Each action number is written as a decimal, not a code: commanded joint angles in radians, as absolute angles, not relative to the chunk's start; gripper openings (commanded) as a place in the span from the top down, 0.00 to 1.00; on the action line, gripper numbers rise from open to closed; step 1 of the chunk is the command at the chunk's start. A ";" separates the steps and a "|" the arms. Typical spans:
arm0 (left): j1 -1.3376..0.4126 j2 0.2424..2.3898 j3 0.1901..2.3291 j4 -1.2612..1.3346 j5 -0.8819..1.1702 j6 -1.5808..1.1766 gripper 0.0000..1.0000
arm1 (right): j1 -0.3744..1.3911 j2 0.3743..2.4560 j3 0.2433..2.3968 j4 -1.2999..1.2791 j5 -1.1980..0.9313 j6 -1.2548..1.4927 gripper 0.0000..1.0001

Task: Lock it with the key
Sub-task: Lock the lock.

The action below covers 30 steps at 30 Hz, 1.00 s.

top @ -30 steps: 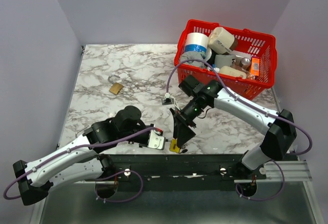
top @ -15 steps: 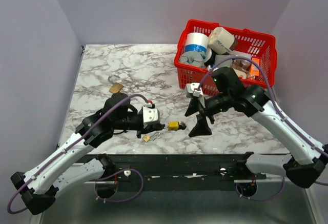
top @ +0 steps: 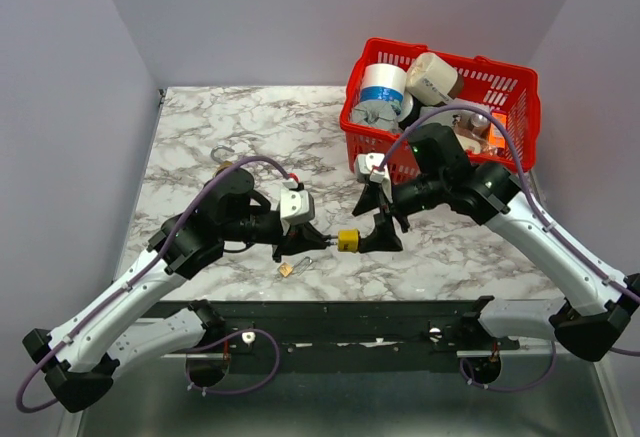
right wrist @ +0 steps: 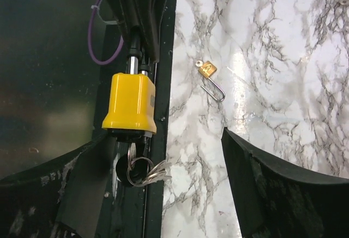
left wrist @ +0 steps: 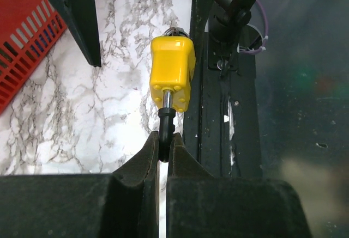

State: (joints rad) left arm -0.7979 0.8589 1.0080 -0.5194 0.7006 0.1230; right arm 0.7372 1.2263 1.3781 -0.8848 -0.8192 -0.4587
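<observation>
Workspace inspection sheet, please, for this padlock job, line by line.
Surface: marble table, nothing spilled seen.
Job's things: yellow padlock held off the table by its shackle; keys at its base.
Clutter: small brass padlock open on table; second brass padlock farther left, partly hidden; red basket of rolls.
Grippers: left pincer shut on the shackle; right pincer open, keys between its fingers.
Cables: purple cables along both arms.
Surroundings: grey walls.

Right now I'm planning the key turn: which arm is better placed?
Right. The left gripper is shut on the yellow padlock by its shackle; the right gripper is open around its hanging keys.
</observation>
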 commanded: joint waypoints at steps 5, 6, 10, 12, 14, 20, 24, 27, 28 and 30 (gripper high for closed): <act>-0.758 0.870 1.039 -0.384 0.738 0.014 1.00 | 0.779 1.207 1.378 -0.865 -0.824 -0.483 0.16; -0.755 0.871 1.040 -0.382 0.738 0.011 1.00 | 0.782 1.207 1.376 -0.874 -0.822 -0.486 0.16; -0.749 0.874 1.035 -0.365 0.735 0.006 1.00 | 0.796 1.216 1.381 -0.887 -0.827 -0.497 0.16; -0.749 0.873 1.034 -0.365 0.736 0.006 1.00 | 0.798 1.223 1.388 -0.890 -0.819 -0.499 0.23; -0.749 0.874 1.032 -0.357 0.738 0.005 1.00 | 0.796 1.233 1.396 -0.893 -0.813 -0.494 0.33; -0.749 0.873 1.028 -0.328 0.729 -0.040 1.00 | 0.798 1.247 1.404 -0.848 -0.801 -0.456 0.65; -0.749 0.880 1.016 -0.278 0.729 -0.109 1.00 | 0.802 1.259 1.417 -0.845 -0.815 -0.449 0.80; -0.749 0.893 1.005 -0.236 0.735 -0.147 1.00 | 0.816 1.264 1.419 -0.827 -0.799 -0.442 0.95; -0.749 0.900 1.002 -0.221 0.735 -0.182 1.00 | 0.822 1.266 1.419 -0.822 -0.790 -0.436 0.99; -0.749 0.908 0.993 -0.189 0.744 -0.205 1.00 | 0.825 1.272 1.419 -0.807 -0.790 -0.422 0.99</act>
